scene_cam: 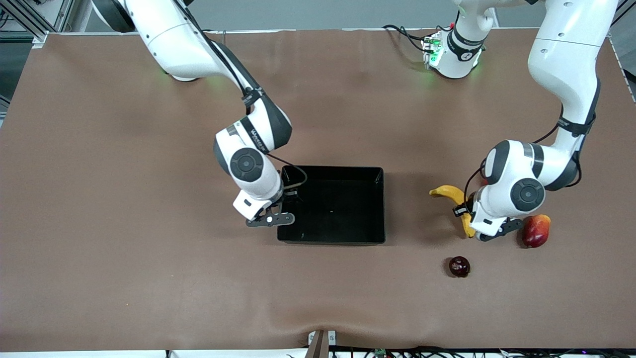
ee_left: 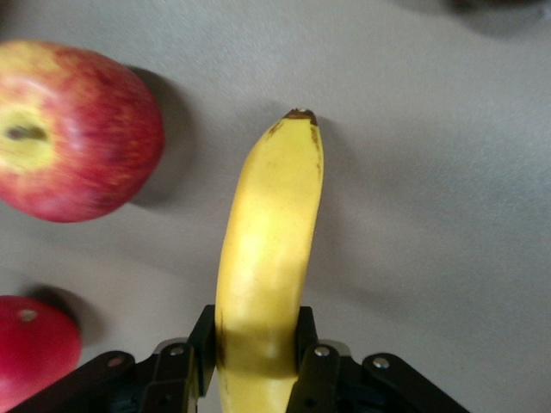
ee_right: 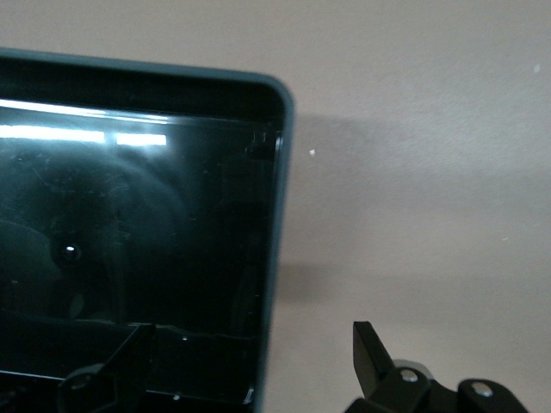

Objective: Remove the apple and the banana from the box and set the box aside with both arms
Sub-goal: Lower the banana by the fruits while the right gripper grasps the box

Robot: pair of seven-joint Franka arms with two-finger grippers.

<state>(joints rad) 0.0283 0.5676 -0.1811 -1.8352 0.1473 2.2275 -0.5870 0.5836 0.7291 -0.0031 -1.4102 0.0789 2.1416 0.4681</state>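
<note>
While the box (scene_cam: 332, 205) sits empty mid-table, my main worry is the right gripper (scene_cam: 282, 201) at the box wall toward the right arm's end: its fingers stand wide, one inside the wall and one outside per the right wrist view, so if I close off-centre or lift before the left arm is ready, the box could tilt or skid. Right arm reaches down from its base, wrist bent low over that wall. Left arm is folded low, well apart from the box toward the left arm's end. Left gripper (scene_cam: 468, 211) is clamped on the banana (scene_cam: 454, 198), which is held a little above the table; letting go w/ a twist could roll it into the apple (ee_left: 67, 129) just beside it. Both fruits are out of the box. Pomegranate lies near, farther from the box than the banana
</note>
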